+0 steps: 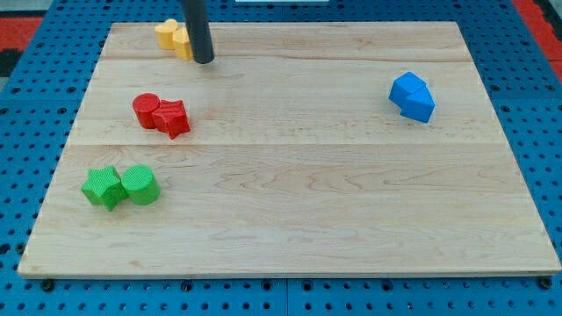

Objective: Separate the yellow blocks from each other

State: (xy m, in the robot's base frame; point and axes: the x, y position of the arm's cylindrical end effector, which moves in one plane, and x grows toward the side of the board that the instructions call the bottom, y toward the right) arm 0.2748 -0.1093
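Wood-grain board [351,175], matte moulded blocks. Yellow blocks [174,39] touching, shapes unclear, at board's 11 o'clock; my tip [204,61] pressed against them at their 4 o'clock. No pincer fitted, nothing grasped.

A: Items to list?

B: Two small yellow plastic blocks at the view's top left of the pale wooden desk [290,167], near its far edge.

A: First one?

B: Yellow rounded block [164,33], lying flat, its exact shape unclear, on the view's left of the pair.

A: Second?

B: Yellow upright-looking block [182,44], partly hidden on its right side, shape not readable.

A: Spacing?

B: Touching, side by side, forming a single cluster.
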